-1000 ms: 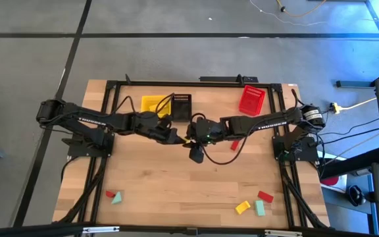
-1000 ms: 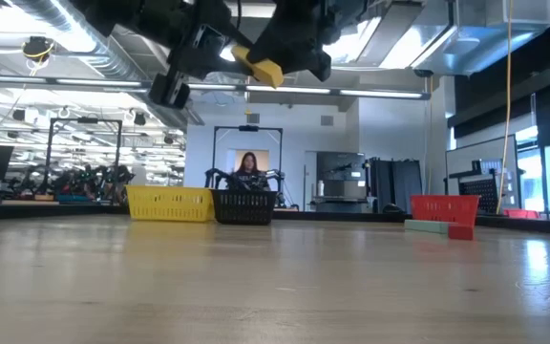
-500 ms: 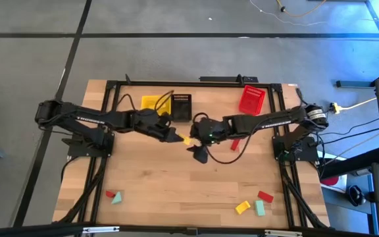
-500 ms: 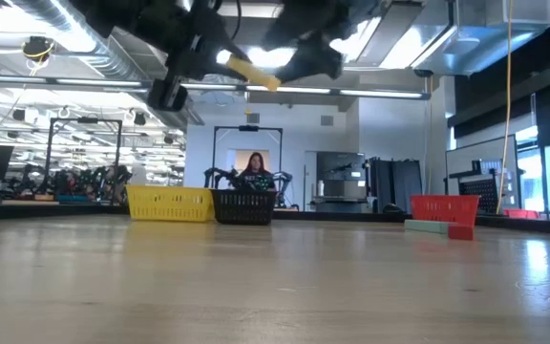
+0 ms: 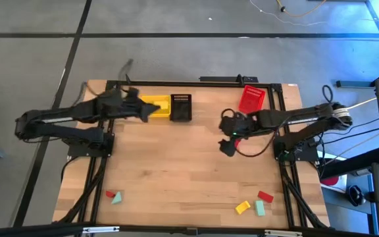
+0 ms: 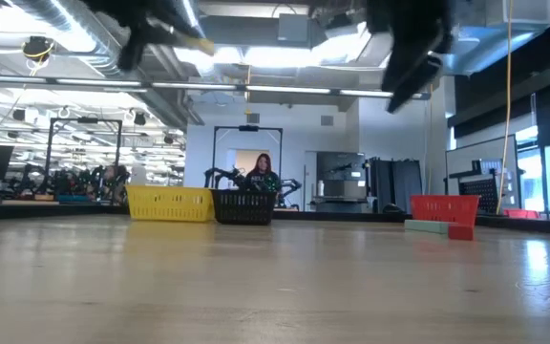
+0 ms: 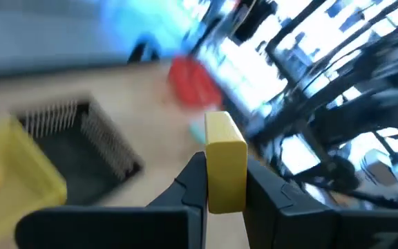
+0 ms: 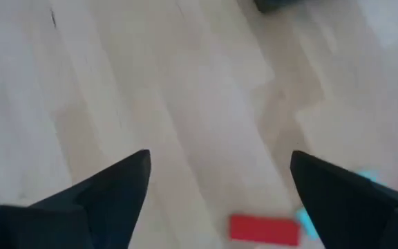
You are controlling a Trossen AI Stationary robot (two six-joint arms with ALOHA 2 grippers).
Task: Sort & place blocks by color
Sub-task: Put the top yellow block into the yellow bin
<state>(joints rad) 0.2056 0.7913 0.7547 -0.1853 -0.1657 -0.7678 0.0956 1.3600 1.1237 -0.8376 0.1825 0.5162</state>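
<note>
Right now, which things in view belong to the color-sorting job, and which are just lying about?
Job:
- yellow block in the left gripper
- loose blocks and at the table's near edge
- yellow basket, black basket, red basket
- right gripper, open, empty

Lying about:
- cables beside the table
- person in the room behind

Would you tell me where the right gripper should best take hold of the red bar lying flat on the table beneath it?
Grip the red bar across its two long sides, coming straight down with the open right gripper. It lies flat, and a teal piece sits close at one short end, so an endwise grip would likely bump it.
</note>
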